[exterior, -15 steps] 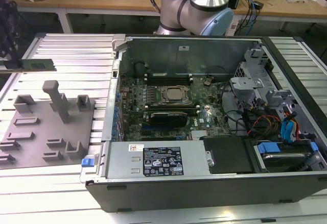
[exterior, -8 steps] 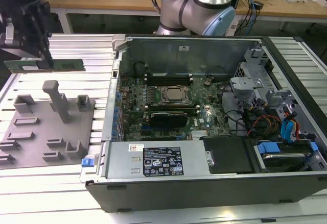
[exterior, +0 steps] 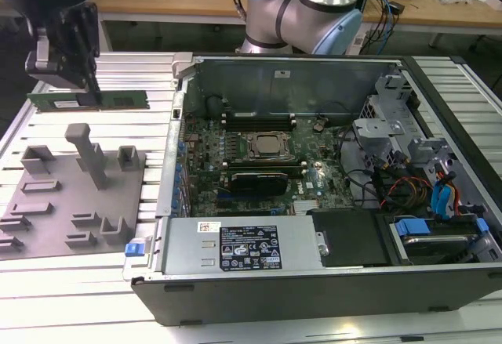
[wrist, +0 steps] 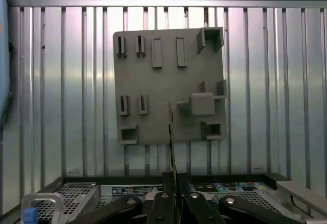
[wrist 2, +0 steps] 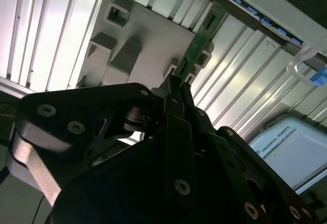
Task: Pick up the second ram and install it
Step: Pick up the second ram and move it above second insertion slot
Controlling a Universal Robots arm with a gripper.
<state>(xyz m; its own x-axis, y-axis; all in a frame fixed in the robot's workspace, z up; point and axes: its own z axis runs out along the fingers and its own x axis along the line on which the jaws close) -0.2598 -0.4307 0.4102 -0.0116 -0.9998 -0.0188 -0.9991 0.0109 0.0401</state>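
The second ram [exterior: 110, 99], a long dark green stick, hangs in the air above the grey fixture plate [exterior: 47, 203] at the exterior view's left. My gripper [exterior: 82, 85] is shut on its top edge. In the second wrist view the black fingers [wrist 2: 171, 99] pinch the stick [wrist 2: 202, 38], which reaches out over the plate [wrist 2: 138, 35]. In the first wrist view the stick [wrist: 171, 137] is edge-on, a thin line rising from my gripper [wrist: 173, 185] over the plate [wrist: 163, 81].
The open computer case [exterior: 314, 281] lies to the exterior view's right of the plate, with its motherboard and silver CPU socket [exterior: 267, 146] between dark memory slots [exterior: 255, 117]. Upright grey blocks [exterior: 88, 152] stand on the plate. The arm's base [exterior: 302, 7] rises behind the case.
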